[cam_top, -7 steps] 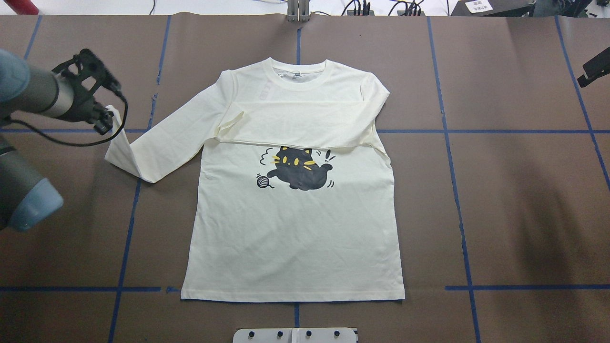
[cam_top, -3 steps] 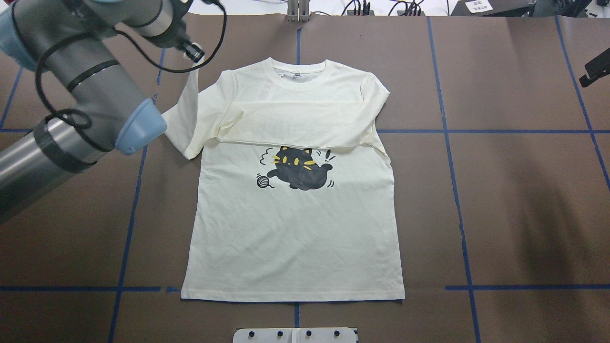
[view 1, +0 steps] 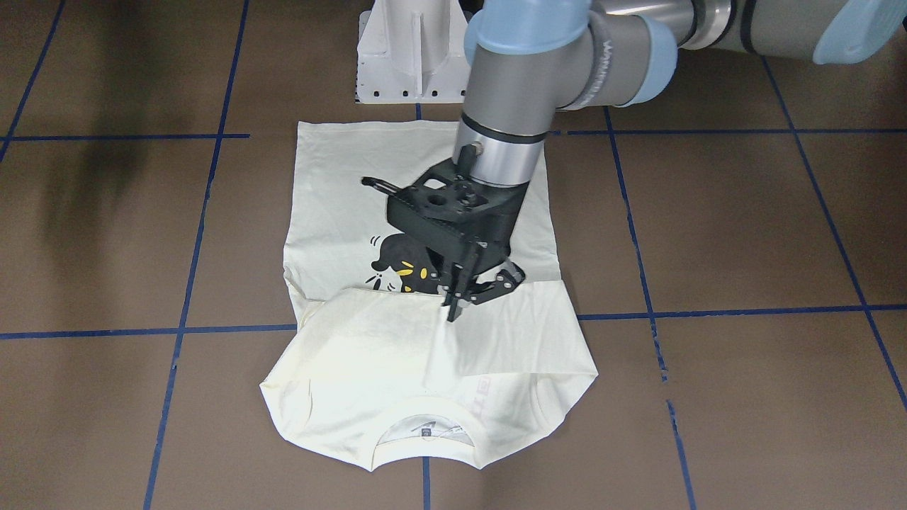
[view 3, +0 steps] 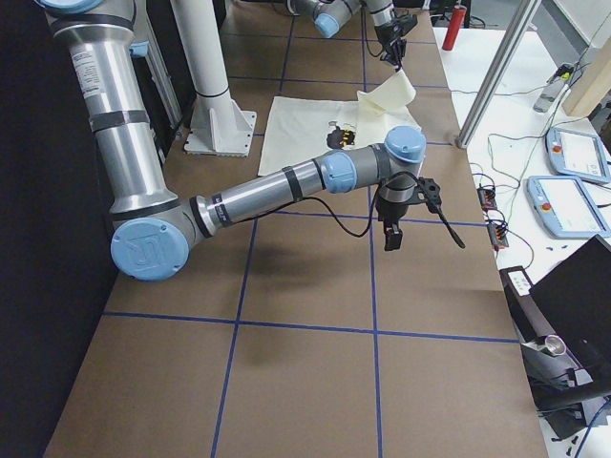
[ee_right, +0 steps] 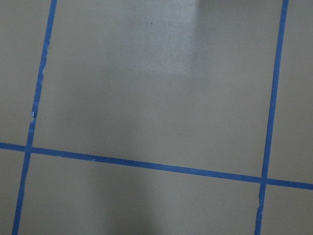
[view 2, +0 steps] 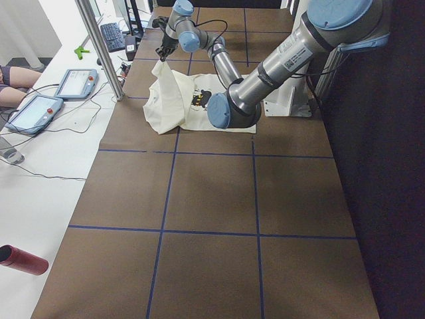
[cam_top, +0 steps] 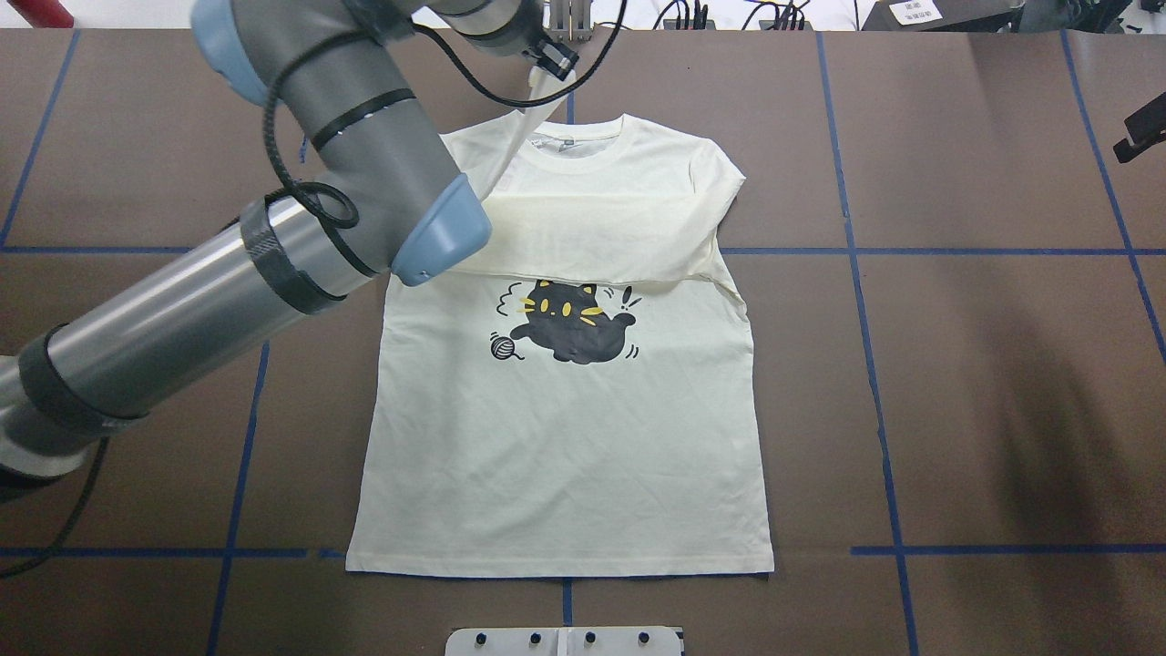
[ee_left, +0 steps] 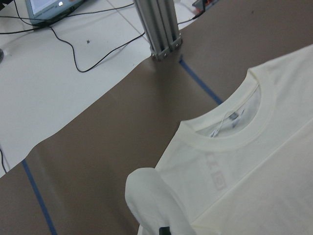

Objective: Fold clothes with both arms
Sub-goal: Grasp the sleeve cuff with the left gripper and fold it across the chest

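My left claw (view 1: pixel 453 309) is clenched on the cuff end of the left sleeve (view 1: pixel 517 333), held up off the table (cam_top: pixel 984 364). The sleeve hangs as a slack sheet from the claw, above the shirt's far part near the collar (cam_top: pixel 574 150). The shirt (cam_top: pixel 565 456) lies flat, cat print (cam_top: pixel 569 328) up, hem near my base, collar at the far end. The other sleeve (cam_top: pixel 592 232) is folded flat across the chest, just past the print. In the left wrist view the bunched cuff (ee_left: pixel 156 200) is at the bottom, with the collar beyond it. My right claw (view 3: pixel 391 234) hangs over bare table, well apart from the shirt. Its camera shows only brown surface and blue tape lines (ee_right: pixel 146 165), so I cannot tell if it is released or clenched.
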You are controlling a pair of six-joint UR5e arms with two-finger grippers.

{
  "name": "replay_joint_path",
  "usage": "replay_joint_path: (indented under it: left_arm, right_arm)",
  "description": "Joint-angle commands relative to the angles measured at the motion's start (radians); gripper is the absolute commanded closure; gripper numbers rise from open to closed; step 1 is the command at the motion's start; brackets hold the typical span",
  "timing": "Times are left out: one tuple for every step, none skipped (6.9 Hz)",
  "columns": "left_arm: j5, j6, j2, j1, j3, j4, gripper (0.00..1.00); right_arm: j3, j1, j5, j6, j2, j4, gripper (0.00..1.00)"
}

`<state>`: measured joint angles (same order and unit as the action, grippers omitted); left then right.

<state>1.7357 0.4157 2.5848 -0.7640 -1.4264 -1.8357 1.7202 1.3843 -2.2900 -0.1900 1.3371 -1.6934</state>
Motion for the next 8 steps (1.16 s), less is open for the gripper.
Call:
replay_joint_path:
  left_arm:
    - [-0.182, 0.002, 0.009, 0.156, 0.122, -0.221, 1.0]
    - [-0.218, 0.006, 0.012, 0.19, 0.157, -0.235, 1.0]
    - [-0.219, 0.006, 0.009, 0.208, 0.167, -0.253, 1.0]
    - [-0.219, 0.006, 0.014, 0.215, 0.188, -0.264, 1.0]
    - [-0.219, 0.008, 0.009, 0.238, 0.211, -0.313, 1.0]
    - [-0.219, 0.012, 0.02, 0.244, 0.237, -0.33, 1.0]
    - [-0.219, 0.012, 0.02, 0.247, 0.25, -0.332, 1.0]
    - [-0.219, 0.014, 0.029, 0.252, 0.25, -0.332, 1.0]
  right_arm:
    - [-0.001, 0.004, 0.0, -0.002, -0.001, 0.0, 0.0]
    - [-0.001, 0.004, 0.0, -0.003, -0.001, 0.0, 0.0]
    - [-0.001, 0.004, 0.0, -0.003, 0.0, 0.0, 0.0]
    - [-0.001, 0.004, 0.0, -0.003, 0.0, 0.0, 0.0]
    - [-0.001, 0.004, 0.0, -0.003, 0.0, 0.0, 0.0]
    - [-0.002, 0.004, 0.0, -0.003, 0.0, 0.0, 0.0]
    - [-0.002, 0.004, 0.0, -0.003, 0.002, 0.0, 0.0]
    - [-0.005, 0.004, 0.0, -0.003, 0.002, 0.0, 0.0]
